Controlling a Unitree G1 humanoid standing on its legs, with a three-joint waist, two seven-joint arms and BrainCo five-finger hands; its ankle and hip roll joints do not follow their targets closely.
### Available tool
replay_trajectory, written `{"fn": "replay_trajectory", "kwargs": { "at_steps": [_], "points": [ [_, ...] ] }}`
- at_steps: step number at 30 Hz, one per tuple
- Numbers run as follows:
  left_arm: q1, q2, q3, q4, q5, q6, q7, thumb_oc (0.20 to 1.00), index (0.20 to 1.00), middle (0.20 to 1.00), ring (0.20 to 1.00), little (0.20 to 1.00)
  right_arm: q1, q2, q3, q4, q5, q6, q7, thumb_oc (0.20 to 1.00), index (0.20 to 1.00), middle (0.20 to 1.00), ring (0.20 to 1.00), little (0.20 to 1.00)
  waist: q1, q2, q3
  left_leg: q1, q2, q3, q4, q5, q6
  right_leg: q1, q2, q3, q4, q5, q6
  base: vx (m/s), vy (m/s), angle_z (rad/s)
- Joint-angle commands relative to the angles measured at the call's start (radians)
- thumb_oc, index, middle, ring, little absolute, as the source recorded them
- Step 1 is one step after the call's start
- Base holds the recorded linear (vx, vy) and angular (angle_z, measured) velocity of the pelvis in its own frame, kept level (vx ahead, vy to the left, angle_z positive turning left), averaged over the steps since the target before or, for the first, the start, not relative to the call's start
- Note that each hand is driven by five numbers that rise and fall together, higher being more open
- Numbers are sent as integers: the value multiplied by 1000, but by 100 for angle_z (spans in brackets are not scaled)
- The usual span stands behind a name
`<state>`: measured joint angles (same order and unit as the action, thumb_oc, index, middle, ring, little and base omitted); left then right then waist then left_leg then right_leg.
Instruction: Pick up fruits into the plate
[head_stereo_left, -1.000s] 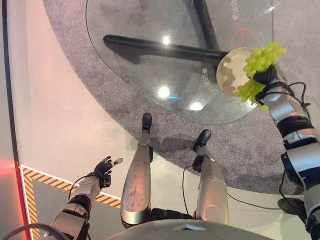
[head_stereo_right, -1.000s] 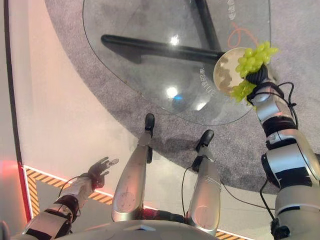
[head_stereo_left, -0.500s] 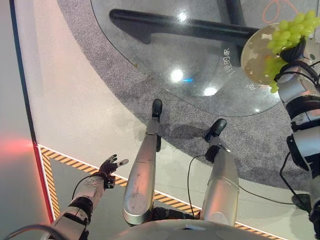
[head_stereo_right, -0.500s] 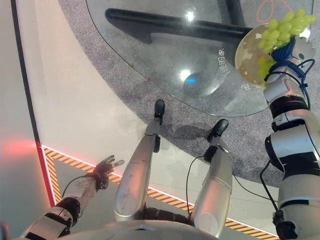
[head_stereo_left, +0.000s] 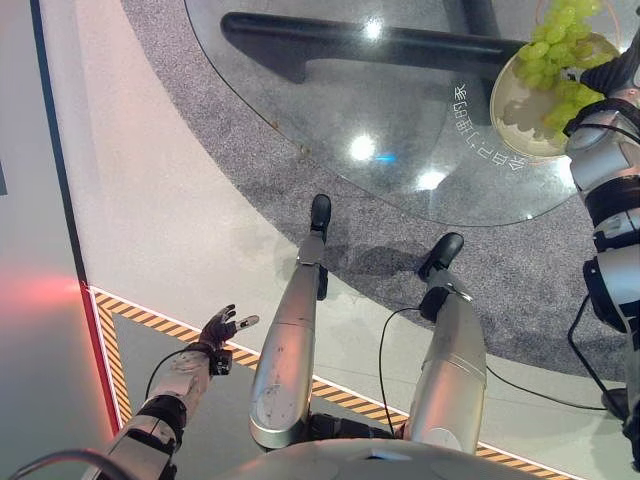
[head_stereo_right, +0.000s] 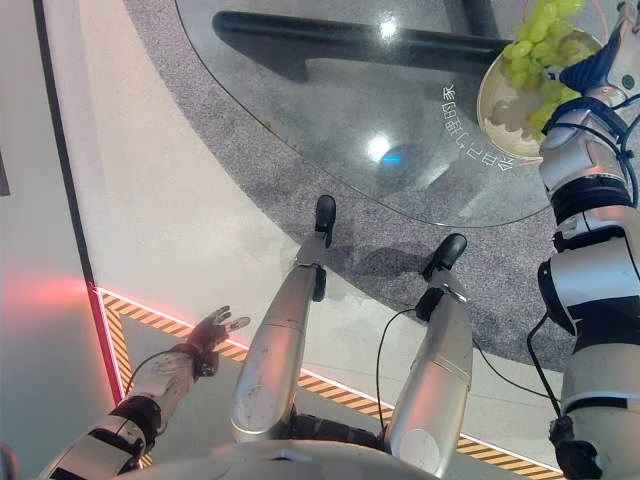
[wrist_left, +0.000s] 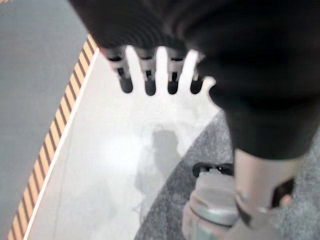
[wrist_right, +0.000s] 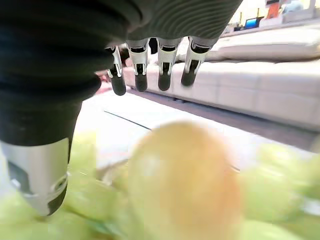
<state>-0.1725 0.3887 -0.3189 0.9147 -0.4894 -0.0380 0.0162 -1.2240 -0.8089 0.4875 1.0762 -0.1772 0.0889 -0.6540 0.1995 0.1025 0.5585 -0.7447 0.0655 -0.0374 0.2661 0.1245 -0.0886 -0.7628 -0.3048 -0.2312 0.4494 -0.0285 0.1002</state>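
The left hand (head_stereo_left: 222, 327) hangs low over the floor by the striped hazard line (head_stereo_left: 150, 320), fingers loosely spread, empty. Farther off, white lettering (head_stereo_left: 463, 112) on the round glass table (head_stereo_left: 330, 110) is too small to read. At its far edge, the green grape bunch (head_stereo_left: 552, 45) lies in the cream plate (head_stereo_left: 518, 105); the right hand's (wrist_right: 150, 70) fingers reach sideways over it, thumb beside the grapes.

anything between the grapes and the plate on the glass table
Nothing visible is in the way. The grapes are at the right robot hand, directly over the plate near the glass table's edge. The left robot hand hangs idle over the floor.
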Motion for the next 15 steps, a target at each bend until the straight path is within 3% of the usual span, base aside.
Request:
{"fn": "replay_trajectory", "kwargs": {
  "at_steps": [1, 5, 7, 8, 15],
  "points": [
    [67, -5, -37, 3, 22, -16, 53, 1000, 1000, 1000, 1000, 1000, 7, -73, 20, -83, 63, -151, -49, 1000, 1000, 1000, 1000, 1000, -14, 63, -38, 25, -132, 13, 46, -149, 82, 27, 151, -1, 40, -114, -48, 0, 0, 0],
    [60, -5, -15, 28, 40, -25, 83, 1000, 1000, 1000, 1000, 1000, 78, -39, -36, -159, 121, -251, -42, 1000, 1000, 1000, 1000, 1000, -27, 51, -38, 71, -130, 26, 24, -152, 76, 71, 155, -7, 16, -111, -45, -13, 15, 0],
    [57, -5, -10, 35, 48, -23, 84, 1000, 1000, 1000, 1000, 1000, 98, -28, -48, -169, 128, -267, -41, 1000, 1000, 1000, 1000, 1000, -30, 47, -38, 82, -129, 27, 20, -153, 75, 83, 156, -8, 11, -109, -44, -53, 14, 1],
    [37, -5, 6, 54, 73, -27, 88, 1000, 1000, 1000, 1000, 1000, 146, 2, -86, -201, 153, -300, -14, 1000, 1000, 1000, 1000, 1000, -37, 39, -38, 94, -121, 35, -4, -120, 76, 97, 161, -22, -24, -70, -51, -119, 52, 2],
    [0, -10, 37, 131, 207, -12, 113, 1000, 1000, 1000, 1000, 1000, 454, 128, -161, -317, 182, -348, 185, 1000, 1000, 1000, 1000, 1000, -90, -18, -38, 304, -87, 67, -88, -127, 61, 295, 150, -27, -134, -38, -24, -23, 16, -1]
  ]
}}
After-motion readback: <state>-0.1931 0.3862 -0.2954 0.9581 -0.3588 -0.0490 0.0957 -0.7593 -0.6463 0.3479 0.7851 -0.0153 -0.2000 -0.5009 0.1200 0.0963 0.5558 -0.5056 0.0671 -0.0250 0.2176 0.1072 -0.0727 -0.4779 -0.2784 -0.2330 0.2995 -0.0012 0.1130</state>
